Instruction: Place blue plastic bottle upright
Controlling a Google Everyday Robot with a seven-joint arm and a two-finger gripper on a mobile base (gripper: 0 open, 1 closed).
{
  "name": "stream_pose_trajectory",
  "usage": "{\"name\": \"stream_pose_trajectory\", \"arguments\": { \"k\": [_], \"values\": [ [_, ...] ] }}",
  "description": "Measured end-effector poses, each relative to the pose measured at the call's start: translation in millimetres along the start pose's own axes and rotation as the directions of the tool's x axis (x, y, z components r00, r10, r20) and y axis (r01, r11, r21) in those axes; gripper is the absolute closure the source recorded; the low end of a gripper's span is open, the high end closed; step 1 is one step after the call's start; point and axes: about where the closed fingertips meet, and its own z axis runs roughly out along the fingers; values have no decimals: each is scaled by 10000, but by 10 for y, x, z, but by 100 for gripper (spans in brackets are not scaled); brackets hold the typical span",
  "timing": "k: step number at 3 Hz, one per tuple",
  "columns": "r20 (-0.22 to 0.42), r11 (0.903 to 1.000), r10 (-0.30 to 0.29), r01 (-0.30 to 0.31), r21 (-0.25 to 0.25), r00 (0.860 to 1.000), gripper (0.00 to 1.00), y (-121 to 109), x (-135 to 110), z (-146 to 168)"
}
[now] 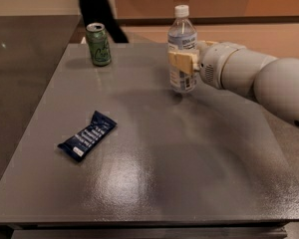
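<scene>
Grey table [189,173] holds everything; white arm [259,78] reaches in from well right of the green can [98,45]; blue plastic bottle [182,34] stands upright, cap on top, right of the can on the same far stretch of table; gripper [183,59] at its label, beige fingers [180,62] pinching the bottle; dark blue snack wrapper [87,136] lies flat, nearer than the can.

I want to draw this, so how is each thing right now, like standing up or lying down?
Small clear plastic water bottle with white cap: upright, capped, clamped around its middle.
Two-finger gripper: reaching in from the right, shut on the bottle.
Green drink can: standing upright, alone at far left.
Flat dark blue snack wrapper: lying flat, near left.
</scene>
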Motion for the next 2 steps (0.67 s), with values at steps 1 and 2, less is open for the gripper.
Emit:
{"name": "stream_pose_trajectory", "arguments": {
  "k": [1,2],
  "values": [
    [-580,9991,-385,374,-195,9976,100,-86,57,-67],
    [-1195,9974,-499,432,-576,9916,100,-77,52,-112]
  ]
}}
